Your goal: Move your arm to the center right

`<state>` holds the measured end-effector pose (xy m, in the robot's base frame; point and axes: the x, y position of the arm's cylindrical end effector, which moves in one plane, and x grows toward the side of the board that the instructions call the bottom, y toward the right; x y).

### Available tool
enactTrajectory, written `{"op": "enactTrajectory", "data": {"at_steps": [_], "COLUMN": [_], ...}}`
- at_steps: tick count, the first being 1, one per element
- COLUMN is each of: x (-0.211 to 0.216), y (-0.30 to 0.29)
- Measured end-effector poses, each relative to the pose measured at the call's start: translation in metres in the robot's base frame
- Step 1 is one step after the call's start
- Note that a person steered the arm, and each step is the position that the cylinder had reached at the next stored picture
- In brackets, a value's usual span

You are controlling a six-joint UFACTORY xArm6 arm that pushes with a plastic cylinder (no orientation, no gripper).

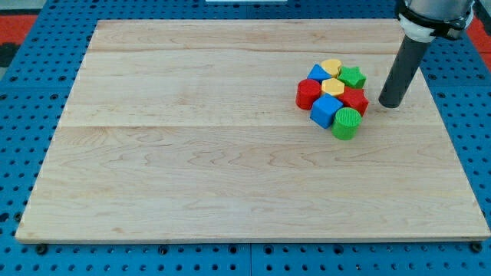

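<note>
My tip (390, 104) rests on the wooden board (192, 169) at the view's right, just right of a tight cluster of blocks and a small gap from it. The cluster holds a yellow block (331, 67) at the top, a green star (353, 76), a blue block (317, 73), a yellow hexagon-like block (332, 86), a red cylinder (308, 93), a red block (355, 100), a blue cube (325, 110) and a green cylinder (347, 123) at the bottom. The red block is the nearest to my tip.
The board lies on a blue pegboard (23, 115) that shows all around it. The board's right edge (449, 138) runs close to the right of my tip. The arm's dark body (433, 15) hangs over the top right corner.
</note>
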<state>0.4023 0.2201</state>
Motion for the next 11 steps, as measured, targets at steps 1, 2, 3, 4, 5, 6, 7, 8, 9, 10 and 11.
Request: {"op": "enactTrajectory", "data": {"at_steps": [1,2,3,4,5,6,7,8,9,10,11], "x": [0.000,-0.003,-0.003,-0.003,-0.003,-0.003,-0.003,-0.003,-0.002,0.001,0.001], "y": [0.000,0.000,0.000,0.000,0.008,0.033,0.048,0.048,0.048,0.048,0.046]}}
